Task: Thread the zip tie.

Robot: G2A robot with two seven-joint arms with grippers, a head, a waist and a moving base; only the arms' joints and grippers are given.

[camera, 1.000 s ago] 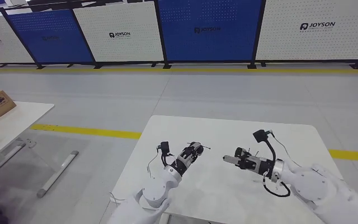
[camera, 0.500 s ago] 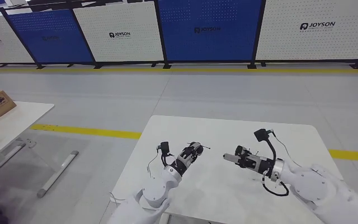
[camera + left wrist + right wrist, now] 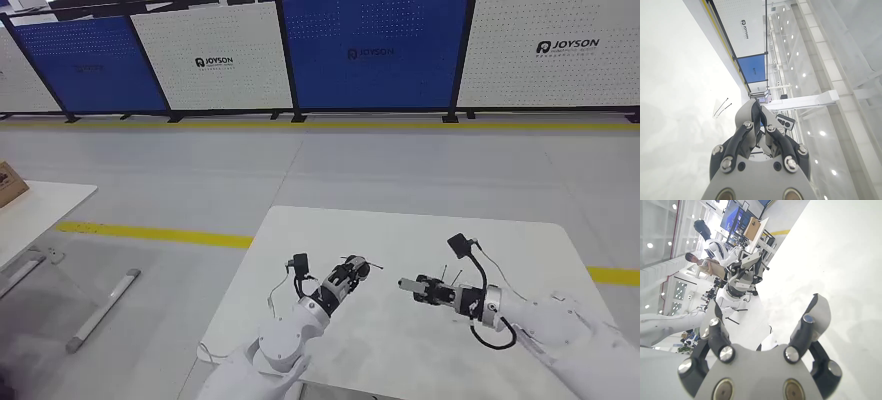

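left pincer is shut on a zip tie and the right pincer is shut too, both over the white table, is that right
Not quite. The right pincer is open, not shut: the right wrist view shows its fingers spread wide apart. The rest holds: the left pincer is shut on a zip tie, and both are over the white table.

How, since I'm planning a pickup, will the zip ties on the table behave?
The zip ties look thin and slightly bowed, so probably floppy and very light. Lying flat on the smooth table, they may slide from the right pincer rather than lift.
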